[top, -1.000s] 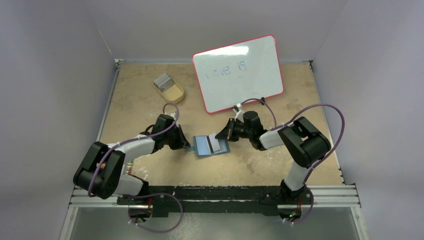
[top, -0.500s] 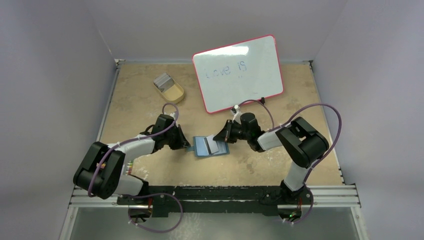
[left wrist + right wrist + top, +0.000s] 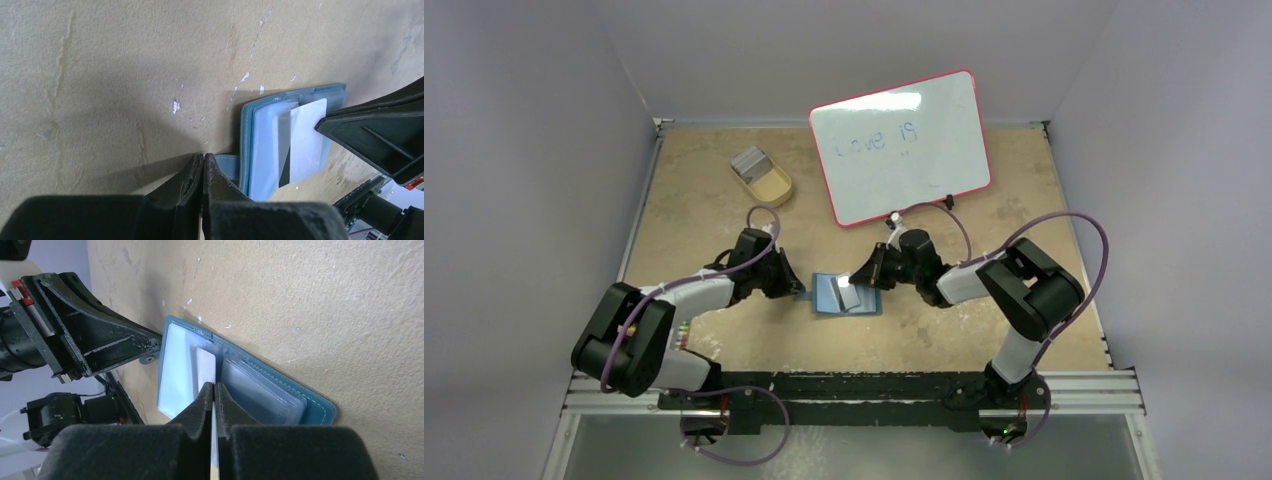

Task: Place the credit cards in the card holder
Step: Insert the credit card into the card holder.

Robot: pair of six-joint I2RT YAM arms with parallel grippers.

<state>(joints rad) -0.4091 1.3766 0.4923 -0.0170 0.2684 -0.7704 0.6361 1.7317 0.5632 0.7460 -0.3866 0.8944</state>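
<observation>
The teal card holder (image 3: 868, 303) lies open on the table's middle, its clear pockets facing up (image 3: 260, 390). My left gripper (image 3: 796, 291) is shut, with its tips (image 3: 202, 156) down and the holder's snap tab (image 3: 229, 166) between them. My right gripper (image 3: 858, 281) is shut on a silver credit card (image 3: 206, 365). The card stands edge-on between the fingers, its front end over the holder's left half (image 3: 306, 137). More grey credit cards (image 3: 749, 160) rest in the tan tray (image 3: 773, 186) at the back left.
A pink-framed whiteboard (image 3: 902, 145) leans behind the right arm at the back. The two grippers face each other closely across the card holder. Cage walls enclose the table on three sides.
My right gripper has moved left with the card, bringing it further over the open holder. The left gripper has stayed at the snap tab.
</observation>
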